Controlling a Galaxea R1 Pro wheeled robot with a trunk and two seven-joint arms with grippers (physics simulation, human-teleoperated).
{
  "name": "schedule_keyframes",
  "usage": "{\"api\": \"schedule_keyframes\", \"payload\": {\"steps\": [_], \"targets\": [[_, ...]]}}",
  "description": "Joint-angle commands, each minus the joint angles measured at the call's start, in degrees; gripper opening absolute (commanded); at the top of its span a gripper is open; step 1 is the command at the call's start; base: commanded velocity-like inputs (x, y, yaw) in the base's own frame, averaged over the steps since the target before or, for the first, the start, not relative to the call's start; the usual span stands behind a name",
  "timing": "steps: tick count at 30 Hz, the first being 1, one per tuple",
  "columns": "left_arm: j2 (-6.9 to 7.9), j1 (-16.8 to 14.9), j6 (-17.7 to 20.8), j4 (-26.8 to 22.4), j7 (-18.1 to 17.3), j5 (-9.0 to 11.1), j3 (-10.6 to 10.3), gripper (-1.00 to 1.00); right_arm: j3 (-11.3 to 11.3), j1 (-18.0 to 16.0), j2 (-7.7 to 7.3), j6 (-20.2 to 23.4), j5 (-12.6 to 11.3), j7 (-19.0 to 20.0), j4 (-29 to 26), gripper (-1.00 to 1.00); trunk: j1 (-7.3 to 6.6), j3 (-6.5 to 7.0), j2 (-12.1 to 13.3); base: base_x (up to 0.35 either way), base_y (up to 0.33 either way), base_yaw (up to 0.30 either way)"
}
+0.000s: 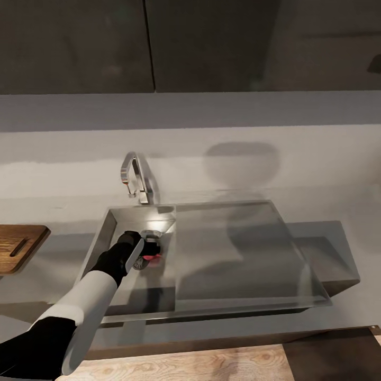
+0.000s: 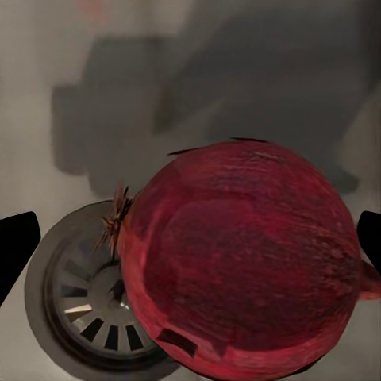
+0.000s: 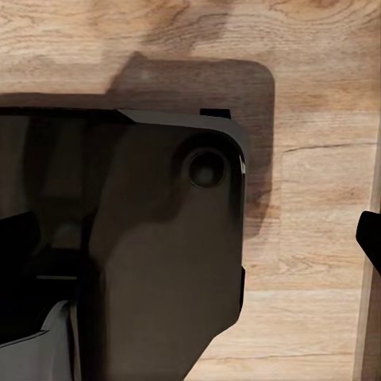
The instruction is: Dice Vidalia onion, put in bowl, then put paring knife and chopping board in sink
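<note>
The left arm reaches down into the sink (image 1: 211, 254), and its gripper (image 1: 144, 253) hangs low over the basin floor beside the round drain (image 2: 95, 305). In the left wrist view the Vidalia onion (image 2: 246, 258), dark red with a dry tuft at one end, sits off-centre between the jaws, close to the right fingertip: the two dark fingertips (image 2: 17, 246) stand wide apart, one at each side of the onion, with a wide gap visible only between the left tip and the skin, so the jaws are spread wide and not yet closed on it. The onion lies on the sink floor partly over the edge of the drain, and from the head view a spot of red shows just beyond the gripper near the drain. The chrome tap (image 1: 138, 182) rises behind the basin, past the gripper, and the drainboard stretches off to the far side from it. The chopping board (image 1: 18, 246) rests on the countertop (image 1: 53, 217), well apart from the jaws, with its handle slot toward the sink. In the right wrist view a dark rounded part of the robot's base (image 3: 159, 254) sits over the light wood floor (image 3: 317, 198); both fingertips of the right gripper (image 3: 370, 238) show, one at each edge, and its jaws stand wide apart.
</note>
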Motion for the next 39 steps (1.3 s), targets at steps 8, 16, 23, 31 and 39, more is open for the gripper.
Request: {"api": "schedule_keyframes", "payload": {"steps": [8, 16, 23, 31, 39], "targets": [[0.10, 0.0, 0.2, -0.3, 0.5, 0.5, -0.2, 1.00, -0.6, 0.0, 0.02, -0.2, 0.5, 0.3, 0.0, 1.00, 0.03, -0.09, -0.1, 0.000, 0.000, 0.000], [0.05, 0.0, 0.2, -0.5, 0.5, 0.5, -0.2, -1.00, -0.6, 0.0, 0.02, -0.2, 0.5, 0.3, 0.0, 1.00, 0.03, -0.09, -0.1, 0.000, 0.000, 0.000], [0.09, 0.0, 0.2, -0.4, 0.5, 0.5, -0.2, -1.00, -0.6, 0.0, 0.02, -0.2, 0.5, 0.3, 0.0, 1.00, 0.03, -0.09, -0.1, 0.000, 0.000, 0.000], [0.03, 0.0, 0.3, -2.8, 0.5, 0.5, -0.2, -1.00, -0.6, 0.0, 0.02, -0.2, 0.5, 0.3, 0.0, 1.00, 0.03, -0.09, -0.1, 0.000, 0.000, 0.000], [0.02, 0.0, 0.6, -7.4, 0.6, 0.6, -0.2, -1.00, -0.5, 0.0, 0.02, -0.3, 0.5, 0.3, 0.0, 1.00, 0.03, 0.29, -0.1, 0.000, 0.000, 0.000]]}}
